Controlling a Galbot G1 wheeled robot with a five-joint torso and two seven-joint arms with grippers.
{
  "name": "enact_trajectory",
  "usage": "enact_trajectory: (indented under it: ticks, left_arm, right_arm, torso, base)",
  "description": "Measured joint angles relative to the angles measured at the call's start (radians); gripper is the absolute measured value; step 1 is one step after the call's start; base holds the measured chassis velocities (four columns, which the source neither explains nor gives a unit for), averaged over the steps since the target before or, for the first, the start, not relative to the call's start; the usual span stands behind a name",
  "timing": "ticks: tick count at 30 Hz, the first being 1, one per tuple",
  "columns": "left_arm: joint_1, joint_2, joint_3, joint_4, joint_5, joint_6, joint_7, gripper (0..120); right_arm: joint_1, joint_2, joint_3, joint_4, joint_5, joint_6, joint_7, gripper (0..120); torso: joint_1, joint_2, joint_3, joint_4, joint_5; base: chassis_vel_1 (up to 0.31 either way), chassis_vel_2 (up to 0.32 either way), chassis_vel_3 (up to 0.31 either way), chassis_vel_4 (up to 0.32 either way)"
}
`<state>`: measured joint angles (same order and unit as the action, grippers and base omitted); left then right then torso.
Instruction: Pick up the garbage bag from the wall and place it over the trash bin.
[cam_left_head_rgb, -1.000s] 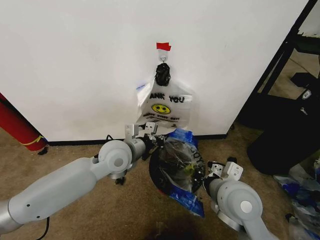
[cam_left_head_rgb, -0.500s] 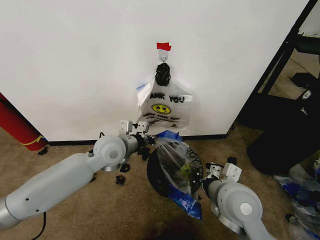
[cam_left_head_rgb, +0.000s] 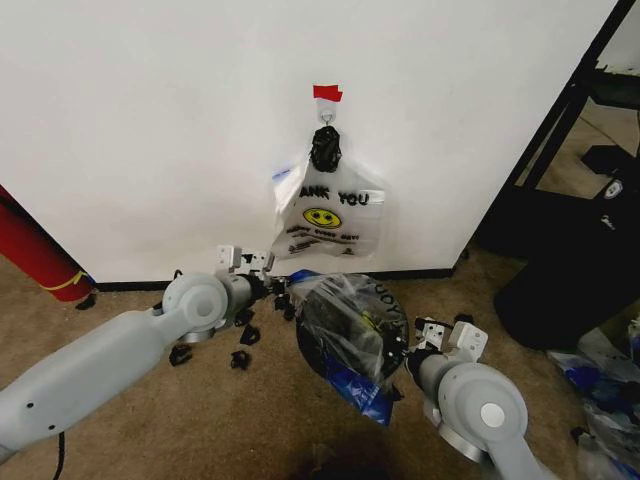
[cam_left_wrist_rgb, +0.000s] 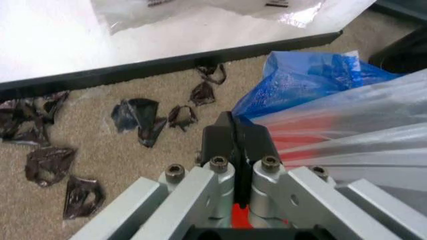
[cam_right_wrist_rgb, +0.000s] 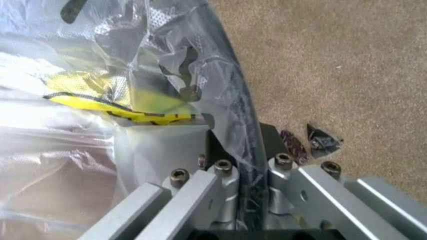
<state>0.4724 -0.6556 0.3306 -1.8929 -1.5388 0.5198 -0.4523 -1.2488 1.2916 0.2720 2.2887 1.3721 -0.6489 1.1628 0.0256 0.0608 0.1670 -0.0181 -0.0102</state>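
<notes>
We note thin crinkly see-through plastic garbage bag (cam_left_head_rgb: 350, 320), glossy, with blue printed patches. White glossy plastic "THANK YOU" bag (cam_left_head_rgb: 327, 212) on matt white painted wall (cam_left_head_rgb: 150, 120). Rough tan carpet (cam_left_head_rgb: 240, 420). Left gripper (cam_left_wrist_rgb: 235, 145): matt black fingers, brushed grey metal bracket, bolts.

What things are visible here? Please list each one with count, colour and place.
garbage bag: one, see-through with blue patches, draped over the bin
trash bin: one, red with a black rim, on the carpet below the wall
wall: one, white with black baseboard, behind everything
red tape: one piece, on the wall above the hook
THANK YOU bag: one, white with yellow smiley, hanging on the wall
dark scraps: several, black, on the carpet near the baseboard
red roll: one, red, far left against the wall
left gripper: shut, left of the bin
right gripper: shut on the garbage bag at the bin's right rim
</notes>
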Motion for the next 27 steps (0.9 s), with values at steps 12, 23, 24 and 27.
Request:
enact_trajectory:
  ticks: [12, 23, 24, 27]
  left_arm:
    - [0.095, 0.006, -0.142, -0.030, -0.011, 0.023, 0.000, 8]
    - [0.201, 0.042, -0.318, -0.130, -0.075, 0.048, -0.038, 46]
    - [0.231, 0.046, -0.342, -0.150, -0.071, 0.042, -0.045, 49]
    - [0.321, 0.041, -0.416, -0.230, -0.049, 0.000, -0.087, 61]
  right_arm:
    - [0.006, 0.007, 0.003, -0.009, -0.001, 0.007, 0.007, 0]
    - [0.029, 0.038, 0.006, -0.069, -0.034, 0.034, -0.010, 0]
    - [0.033, 0.042, 0.007, -0.074, -0.039, 0.039, -0.014, 0]
    - [0.042, 0.055, 0.010, -0.088, -0.050, 0.055, -0.022, 0]
  torso:
    - [0.000, 0.000, 0.000, -0.0001, 0.0000]
    - [0.000, 0.000, 0.000, 0.0000, 0.0000]
    - [0.000, 0.000, 0.000, -0.0001, 0.0001]
    - [0.000, 0.000, 0.000, 0.0000, -0.0001]
  base:
    - [0.000, 0.000, 0.000, 0.000]
    - [0.000, 0.000, 0.000, 0.000]
    - [0.000, 0.000, 0.000, 0.000]
    - [0.000, 0.000, 0.000, 0.000]
